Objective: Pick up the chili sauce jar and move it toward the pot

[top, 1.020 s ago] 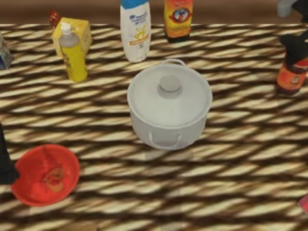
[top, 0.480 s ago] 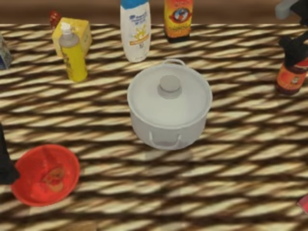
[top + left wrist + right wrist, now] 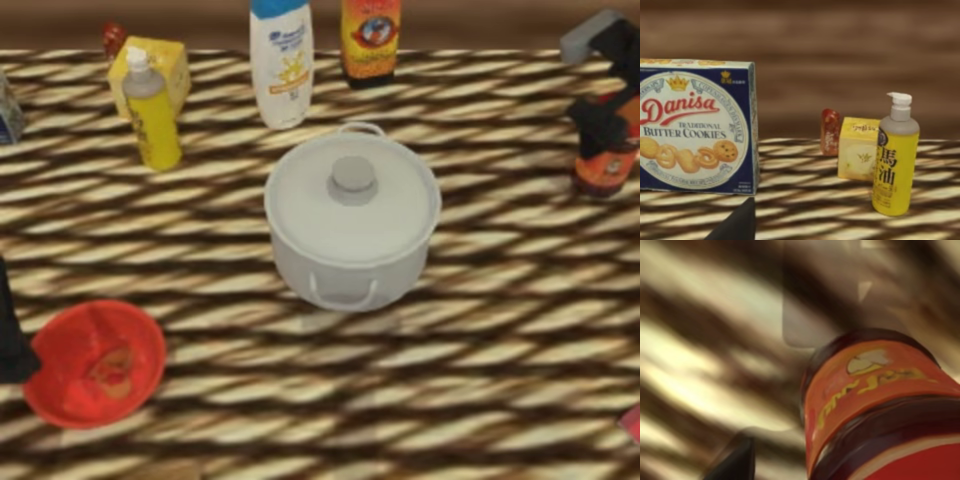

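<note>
R gripper (image 3: 606,118) at far right edge of table, directly over the chili sauce jar (image 3: 602,165), covering its lid. Can't tell if fingers are clamped or apart. Jar stands upright on table (image 3: 500,330). Pot (image 3: 352,220) well apart, to gripper's left. L arm (image 3: 12,335) parked at left edge.

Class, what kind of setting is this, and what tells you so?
Probably a rendered kitchen or pantry tabletop: a lidded pot in the middle, a chili sauce jar at the right edge, and a butter cookie box.
</note>
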